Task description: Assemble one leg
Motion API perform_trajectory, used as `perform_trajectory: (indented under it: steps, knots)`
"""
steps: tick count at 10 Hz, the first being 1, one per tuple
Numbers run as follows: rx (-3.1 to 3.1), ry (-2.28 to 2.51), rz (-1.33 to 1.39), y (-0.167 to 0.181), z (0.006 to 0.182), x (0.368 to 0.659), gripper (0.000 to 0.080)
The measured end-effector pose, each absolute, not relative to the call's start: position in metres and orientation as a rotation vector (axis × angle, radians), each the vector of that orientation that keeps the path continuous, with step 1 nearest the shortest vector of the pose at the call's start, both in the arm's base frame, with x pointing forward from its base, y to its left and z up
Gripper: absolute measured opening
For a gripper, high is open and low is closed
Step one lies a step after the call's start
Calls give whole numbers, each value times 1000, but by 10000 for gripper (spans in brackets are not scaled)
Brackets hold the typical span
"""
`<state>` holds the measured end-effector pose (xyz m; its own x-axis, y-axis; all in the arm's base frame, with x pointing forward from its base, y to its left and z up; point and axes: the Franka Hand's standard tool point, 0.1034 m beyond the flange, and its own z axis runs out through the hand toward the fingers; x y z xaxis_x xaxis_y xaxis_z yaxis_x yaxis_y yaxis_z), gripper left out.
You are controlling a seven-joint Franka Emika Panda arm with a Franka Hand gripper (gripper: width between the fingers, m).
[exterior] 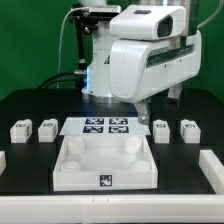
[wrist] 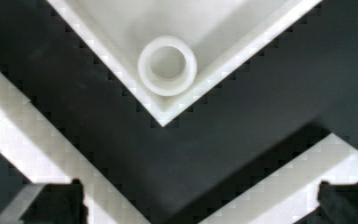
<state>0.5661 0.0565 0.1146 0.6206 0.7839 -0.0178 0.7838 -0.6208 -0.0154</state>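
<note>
Dark fingertips (wrist: 39, 203) of the gripper (wrist: 190, 200) are seen spread wide apart with nothing held between them, and beyond them only a corner of the white tray (wrist: 247, 40) with its round socket (wrist: 167, 65) is framed in the wrist view. No leg is gripped or touched: the four legs are left on the black table (exterior: 180, 150), paired either side of the marker board (exterior: 105, 126), well apart from the gripper. The leg (exterior: 162, 128) just beside the board at the exterior view's right is judged nearest, so a shift away from the tray is called for; its long axis cannot be made out.
</note>
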Motion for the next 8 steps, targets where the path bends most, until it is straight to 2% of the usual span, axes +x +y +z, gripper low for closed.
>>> perform_trajectory:
  steps: [3,4,8]
  knots:
    - [-2811,-1387,37,56,114,566,650]
    - [-2606,-1762,47,52,114,566,650]
    - [-2586,-1782,46,52,113,566,650]
